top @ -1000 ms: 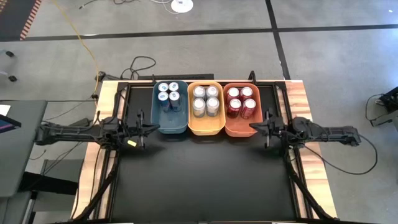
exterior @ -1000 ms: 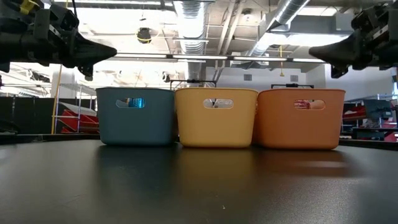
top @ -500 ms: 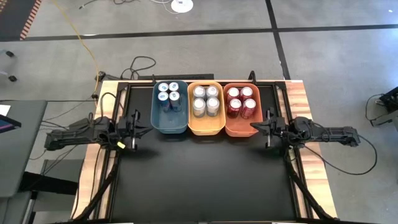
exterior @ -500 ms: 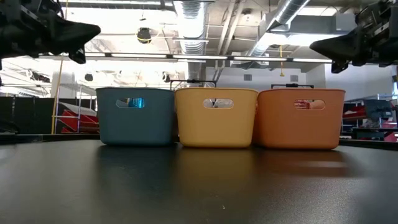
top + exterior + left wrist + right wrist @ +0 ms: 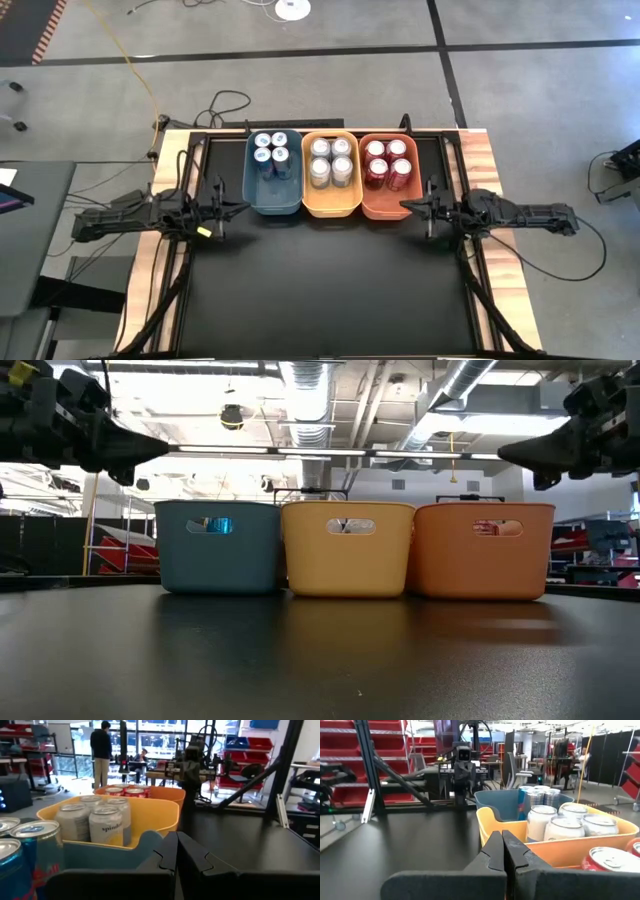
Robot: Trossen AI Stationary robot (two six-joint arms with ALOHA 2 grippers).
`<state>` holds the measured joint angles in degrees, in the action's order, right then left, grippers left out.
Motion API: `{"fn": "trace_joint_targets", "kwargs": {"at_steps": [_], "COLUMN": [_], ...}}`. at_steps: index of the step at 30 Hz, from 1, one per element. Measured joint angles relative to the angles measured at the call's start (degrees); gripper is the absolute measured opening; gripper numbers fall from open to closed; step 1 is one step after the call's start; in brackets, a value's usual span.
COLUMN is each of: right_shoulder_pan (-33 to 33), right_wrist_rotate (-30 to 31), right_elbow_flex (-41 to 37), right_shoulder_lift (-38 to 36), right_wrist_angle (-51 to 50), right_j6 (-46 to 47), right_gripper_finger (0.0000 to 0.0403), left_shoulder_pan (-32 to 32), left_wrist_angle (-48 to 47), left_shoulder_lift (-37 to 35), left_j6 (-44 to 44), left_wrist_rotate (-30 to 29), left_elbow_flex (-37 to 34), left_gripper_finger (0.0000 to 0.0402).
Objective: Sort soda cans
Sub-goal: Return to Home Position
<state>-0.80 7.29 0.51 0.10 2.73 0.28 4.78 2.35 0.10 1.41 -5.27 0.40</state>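
- Soda cans (image 5: 320, 170) sorted: blue in teal bin (image 5: 273, 208), silver in yellow bin (image 5: 332, 211), red in orange bin (image 5: 384, 211).
- Left gripper (image 5: 242, 207), right gripper (image 5: 405, 206): both pressed together, flanking the bins.

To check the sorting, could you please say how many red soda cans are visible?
4 red soda cans, all in the orange bin, rightmost of three, two by two; none seems hidden.

We see our right hand (image 5: 501, 840) with fingers pressed together. Just beyond it stands the yellow bin (image 5: 555, 851) of silver cans (image 5: 565, 827), with a red can (image 5: 605, 860) beside the hand. Farther on is the teal bin (image 5: 495, 802), and the left hand (image 5: 463, 767) is across the table (image 5: 410, 840).
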Motion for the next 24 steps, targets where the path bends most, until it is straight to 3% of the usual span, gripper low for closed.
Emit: {"fn": "trace_joint_targets", "kwargs": {"at_steps": [16, 24], "right_shoulder_pan": [2.38, 2.29], "right_wrist_rotate": [-0.07, -0.09], "right_elbow_flex": [-0.15, -0.20], "right_shoulder_lift": [-0.02, -0.02], "right_wrist_angle": [-0.32, -0.39], "right_j6": [-0.03, 5.74], "right_gripper_finger": [0.0000, 0.0023], "left_shoulder_pan": [3.15, 3.26], "left_wrist_angle": [1.94, 0.00], "left_shoulder_lift": [0.04, 0.50], "left_j6": [-0.68, 3.54], "left_wrist_rotate": [-0.25, 0.32], "left_elbow_flex": [-0.02, -0.02], "left_gripper_finger": [0.0000, 0.0000]}}
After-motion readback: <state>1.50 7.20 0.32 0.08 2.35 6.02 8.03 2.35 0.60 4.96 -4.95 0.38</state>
